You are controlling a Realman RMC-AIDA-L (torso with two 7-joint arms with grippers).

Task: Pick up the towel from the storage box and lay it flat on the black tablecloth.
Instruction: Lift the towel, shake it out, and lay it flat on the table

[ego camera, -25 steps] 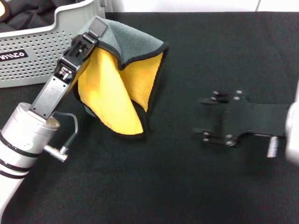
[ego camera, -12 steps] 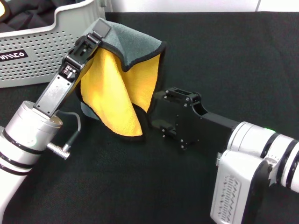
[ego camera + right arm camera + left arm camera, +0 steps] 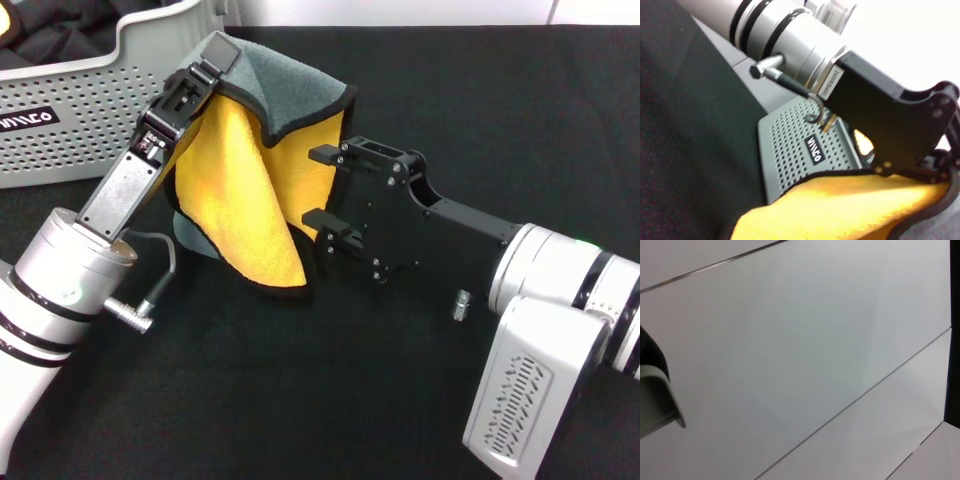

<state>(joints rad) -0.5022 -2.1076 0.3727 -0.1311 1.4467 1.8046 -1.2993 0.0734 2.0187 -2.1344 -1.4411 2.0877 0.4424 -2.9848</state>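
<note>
The towel (image 3: 255,180) is held pinched by the left gripper (image 3: 218,55) above the black tablecloth (image 3: 480,100); the right gripper (image 3: 322,187), jaws parted and empty, is placed beside its right edge.

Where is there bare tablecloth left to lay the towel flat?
The black tablecloth lies bare beyond the right gripper toward the far edge, and along the near edge between the two arms. It is crowded at the far left: the storage box, the left gripper holding the towel, and the right gripper close beside the hanging towel.
</note>
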